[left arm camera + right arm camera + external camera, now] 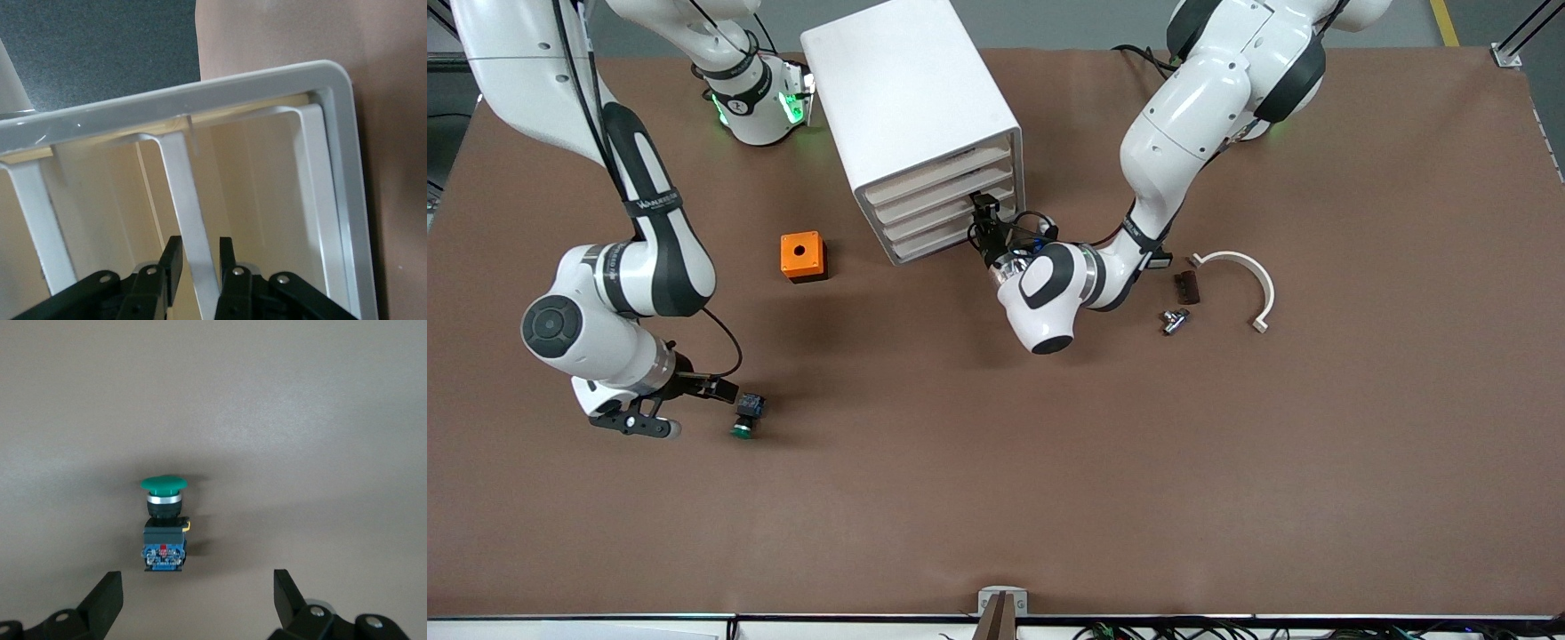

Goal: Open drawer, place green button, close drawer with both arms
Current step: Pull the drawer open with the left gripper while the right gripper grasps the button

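Observation:
The white cabinet (907, 89) stands at the robots' side of the table, all its drawers pushed in. My left gripper (985, 218) is at the front of one of the lower drawers (934, 222). In the left wrist view its fingers (172, 261) are closing on either side of that drawer's white handle strip (181, 180). The button (745, 416) lies on its side on the table toward the right arm's end, green cap (163, 483) away from the gripper. My right gripper (707, 411) is well above the table near it, open, with the button's blue body (163, 550) just ahead of the fingertips.
An orange box with a hole (803, 256) sits beside the cabinet toward the right arm's end. Toward the left arm's end lie a white curved piece (1249, 271), a dark brown part (1187, 286) and a small metal part (1174, 320).

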You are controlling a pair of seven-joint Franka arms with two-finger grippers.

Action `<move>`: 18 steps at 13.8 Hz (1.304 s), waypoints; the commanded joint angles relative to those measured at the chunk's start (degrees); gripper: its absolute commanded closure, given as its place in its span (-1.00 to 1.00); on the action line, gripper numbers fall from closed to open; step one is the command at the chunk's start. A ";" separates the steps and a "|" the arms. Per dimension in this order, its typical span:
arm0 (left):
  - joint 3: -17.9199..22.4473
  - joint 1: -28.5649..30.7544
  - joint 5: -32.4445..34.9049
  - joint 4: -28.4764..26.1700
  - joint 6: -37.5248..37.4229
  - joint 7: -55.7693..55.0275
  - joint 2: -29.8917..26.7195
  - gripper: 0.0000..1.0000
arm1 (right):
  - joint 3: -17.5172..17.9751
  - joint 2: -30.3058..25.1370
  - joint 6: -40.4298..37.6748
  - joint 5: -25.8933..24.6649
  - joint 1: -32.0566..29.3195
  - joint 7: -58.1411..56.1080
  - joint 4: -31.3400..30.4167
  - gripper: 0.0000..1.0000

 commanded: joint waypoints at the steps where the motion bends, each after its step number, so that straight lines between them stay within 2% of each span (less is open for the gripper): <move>1: -0.05 -0.56 -1.43 0.12 -1.15 -0.99 0.59 0.52 | -0.04 3.75 0.00 0.20 0.42 1.68 3.93 -1.00; 6: -0.05 0.66 -1.43 0.12 -1.32 -0.99 1.20 0.71 | 0.05 5.59 2.55 0.11 2.62 7.31 3.59 -1.00; 16: 0.12 9.62 -3.63 0.12 -1.50 -0.81 1.29 0.71 | -0.04 9.38 6.33 0.11 3.50 9.86 3.50 -1.00; 18: 0.12 11.47 -3.55 0.12 -1.50 -0.72 1.64 0.71 | -0.04 9.64 6.24 0.02 3.59 9.77 3.41 -0.89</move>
